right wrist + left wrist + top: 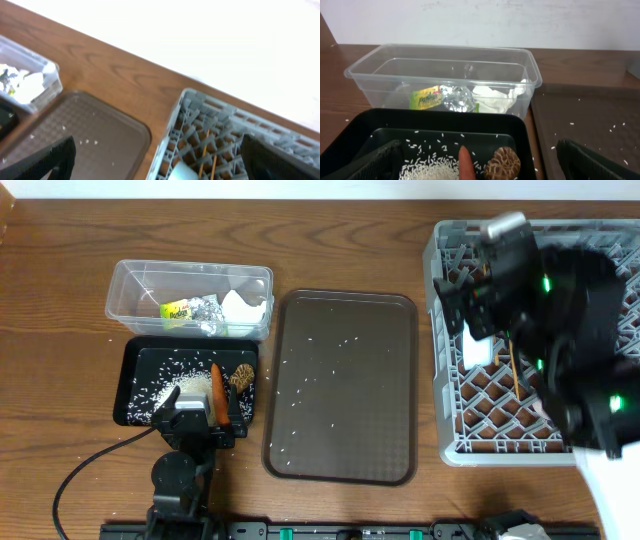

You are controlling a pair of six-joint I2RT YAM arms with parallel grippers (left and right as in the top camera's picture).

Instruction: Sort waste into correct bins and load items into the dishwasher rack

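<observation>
Left gripper (480, 165) and right gripper (161, 162) both gape empty; I judge the rice grains (346, 341) across the serving tray (340, 476) weightless, too small to pinch, so I'd take its stiff rim.

Dark brown serving tray (380, 430), flat on the wooden table (60, 260); plain white wall (480, 20) behind

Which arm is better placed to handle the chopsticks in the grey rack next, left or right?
Right, probably. The right end effector, open, hangs over the rack with the chopsticks in its wrist view. The left end effector sits over the black tray, left of the brown tray.
</observation>
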